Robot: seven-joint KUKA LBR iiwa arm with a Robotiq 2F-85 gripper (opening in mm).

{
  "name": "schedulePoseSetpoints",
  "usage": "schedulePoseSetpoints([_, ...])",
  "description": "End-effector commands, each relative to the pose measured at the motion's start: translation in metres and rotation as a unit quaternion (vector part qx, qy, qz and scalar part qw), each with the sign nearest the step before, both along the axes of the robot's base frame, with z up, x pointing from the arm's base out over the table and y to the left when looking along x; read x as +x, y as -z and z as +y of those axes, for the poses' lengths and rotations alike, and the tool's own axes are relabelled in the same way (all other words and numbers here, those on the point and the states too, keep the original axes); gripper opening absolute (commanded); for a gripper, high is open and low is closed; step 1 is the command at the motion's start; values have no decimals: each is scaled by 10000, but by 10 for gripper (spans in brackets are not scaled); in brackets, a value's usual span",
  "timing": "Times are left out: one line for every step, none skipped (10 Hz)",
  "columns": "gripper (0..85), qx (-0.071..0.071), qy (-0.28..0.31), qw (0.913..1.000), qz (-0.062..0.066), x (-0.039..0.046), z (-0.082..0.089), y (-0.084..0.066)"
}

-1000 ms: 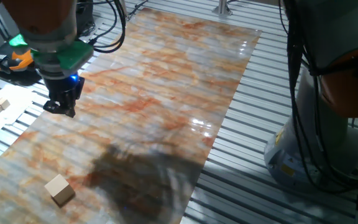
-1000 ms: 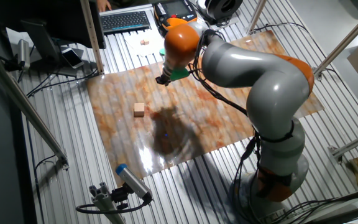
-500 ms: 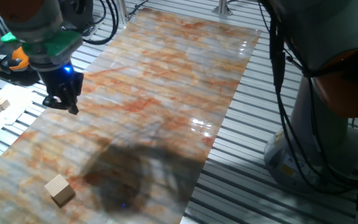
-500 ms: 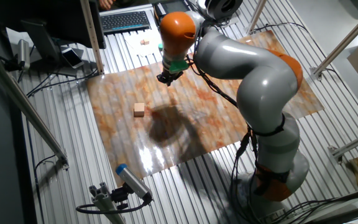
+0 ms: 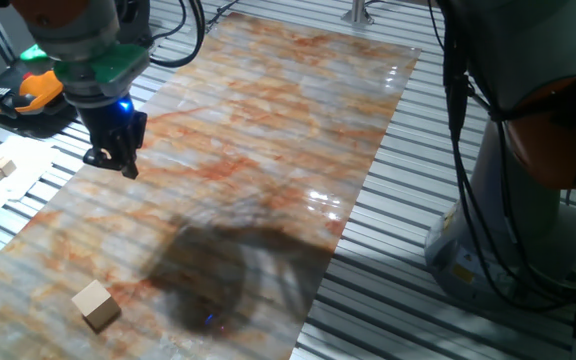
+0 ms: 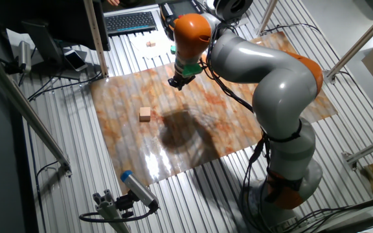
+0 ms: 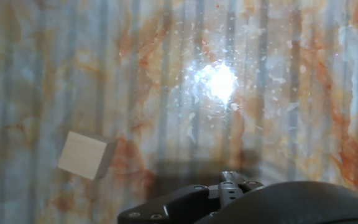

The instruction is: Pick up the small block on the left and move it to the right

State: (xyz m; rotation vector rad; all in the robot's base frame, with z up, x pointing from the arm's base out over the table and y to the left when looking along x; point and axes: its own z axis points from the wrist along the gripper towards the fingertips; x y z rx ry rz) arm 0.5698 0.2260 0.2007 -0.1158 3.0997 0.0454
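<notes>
Small block (image 5: 95, 304): light-tan wooden cube, flat on the marbled orange-grey mat (image 5: 298, 110), near the mat's left edge in the other fixed view (image 6: 146, 114); unmoved since the earlier frames; apart from everything else. Also in hand view (image 7: 84, 155), left of centre, one corner turned toward the lens.

Gripper (image 5: 115, 161): black, raised above the mat, well apart from the small block, holding nothing; open or closed cannot be told. Shifted a little further onto the mat, away from its edge, compared with half a second ago. Blue light lit above the fingers.

Pair of smaller tan cubes (image 5: 3, 168): on white paper (image 5: 8, 180) beyond the mat's edge, unchanged.
</notes>
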Motion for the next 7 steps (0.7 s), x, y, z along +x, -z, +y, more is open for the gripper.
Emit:
schedulePoseSetpoints([0, -1, -8, 10000, -9, -6, -9, -1])
schedulePoseSetpoints([0, -1, 0, 10000, -9, -7, -9, -1])
schedulePoseSetpoints([0, -9, 0, 10000, -9, -9, -11, -4])
schedulePoseSetpoints([0, -22, 1, 10000, -32, -10, -8, -8])
schedulePoseSetpoints([0, -74, 3, 10000, -62, -10, -9, -11])
schedulePoseSetpoints([0, -96, -3, 9999, -70, -12, -14, -14])
schedulePoseSetpoints([0, -127, -2, 9999, -70, -12, -16, -13])
